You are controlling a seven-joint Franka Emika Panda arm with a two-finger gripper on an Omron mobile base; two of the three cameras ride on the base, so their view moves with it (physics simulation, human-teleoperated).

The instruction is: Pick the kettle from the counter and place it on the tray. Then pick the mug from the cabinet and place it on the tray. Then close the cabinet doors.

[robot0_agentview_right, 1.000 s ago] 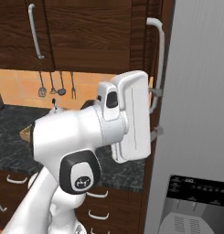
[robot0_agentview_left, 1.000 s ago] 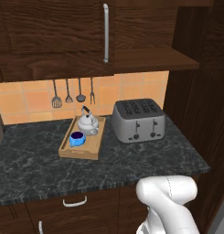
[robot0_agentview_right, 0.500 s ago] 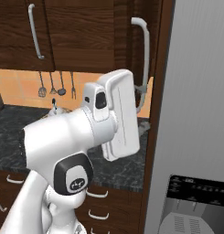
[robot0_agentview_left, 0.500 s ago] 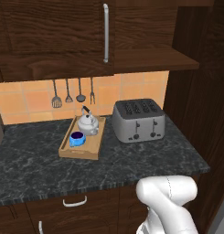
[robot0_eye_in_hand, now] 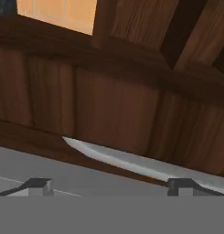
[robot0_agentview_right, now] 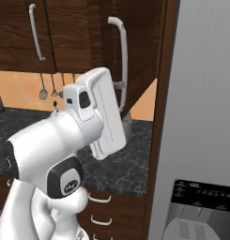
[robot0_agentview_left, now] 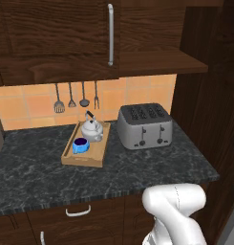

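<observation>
The kettle (robot0_agentview_left: 91, 128) and blue mug (robot0_agentview_left: 80, 144) sit on the tray (robot0_agentview_left: 100, 154), left of the toaster (robot0_agentview_left: 144, 125). The gripper (robot0_eye_in_hand: 109, 185), fingertips spread and empty, faces the right cabinet door (robot0_agentview_right: 140, 42), its silver handle (robot0_eye_in_hand: 131, 161) just beyond them.

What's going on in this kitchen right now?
The kettle and the blue mug both sit on the wooden tray on the counter, beside the toaster. The robot arm is now working on the right cabinet door, which stands partly open. The gripper is close to that door's silver bar handle, with wide-set fingertips holding nothing.
</observation>
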